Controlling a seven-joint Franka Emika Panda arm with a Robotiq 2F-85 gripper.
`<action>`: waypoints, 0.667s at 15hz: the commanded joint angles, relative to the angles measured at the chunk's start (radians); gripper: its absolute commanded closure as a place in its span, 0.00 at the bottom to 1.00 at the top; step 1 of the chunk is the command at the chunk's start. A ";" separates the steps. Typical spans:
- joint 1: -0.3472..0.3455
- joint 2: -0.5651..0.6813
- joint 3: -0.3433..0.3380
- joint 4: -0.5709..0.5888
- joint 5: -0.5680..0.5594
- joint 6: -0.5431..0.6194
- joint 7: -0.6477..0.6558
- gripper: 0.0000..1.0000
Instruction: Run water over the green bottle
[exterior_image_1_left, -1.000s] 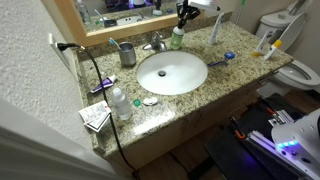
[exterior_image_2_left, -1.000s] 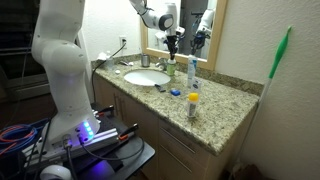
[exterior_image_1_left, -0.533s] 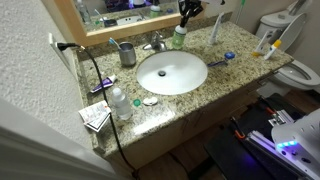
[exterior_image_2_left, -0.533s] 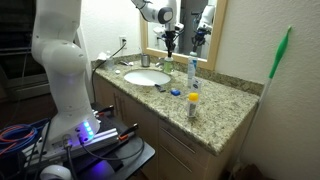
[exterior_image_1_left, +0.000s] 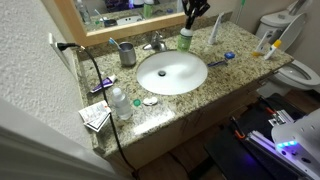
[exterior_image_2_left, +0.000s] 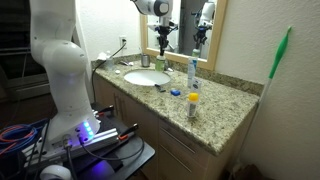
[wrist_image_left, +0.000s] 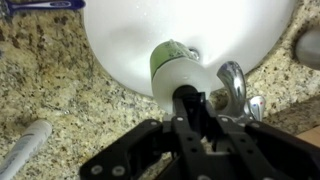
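The green bottle (exterior_image_1_left: 185, 40) hangs upright at the back rim of the white sink (exterior_image_1_left: 172, 73), just right of the faucet (exterior_image_1_left: 155, 44). My gripper (exterior_image_1_left: 190, 14) comes down from above and is shut on the bottle's dark narrow top. In the wrist view the gripper (wrist_image_left: 190, 100) clamps the dark top. The light-green body (wrist_image_left: 172, 65) shows below it over the basin's edge (wrist_image_left: 120, 40), with the faucet (wrist_image_left: 232, 82) beside it. The gripper (exterior_image_2_left: 164, 32) also shows in front of the mirror in an exterior view. No water stream is visible.
A grey metal cup (exterior_image_1_left: 127, 55) stands left of the faucet. A clear bottle with a white cap (exterior_image_1_left: 120, 103) stands at the counter's front left. A toothbrush (exterior_image_1_left: 222, 60) lies right of the sink. A small blue object lies nearby. A toilet (exterior_image_1_left: 300, 72) is at the right.
The gripper and the green bottle have shifted a little sideways along the back of the sink and slightly upward. The gripper stays shut on the bottle's top.
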 joint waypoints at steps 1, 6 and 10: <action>0.013 0.000 0.000 -0.068 -0.036 0.029 0.072 0.95; 0.020 0.049 0.002 -0.128 0.010 0.135 0.175 0.95; 0.023 0.112 0.016 -0.147 0.084 0.275 0.217 0.95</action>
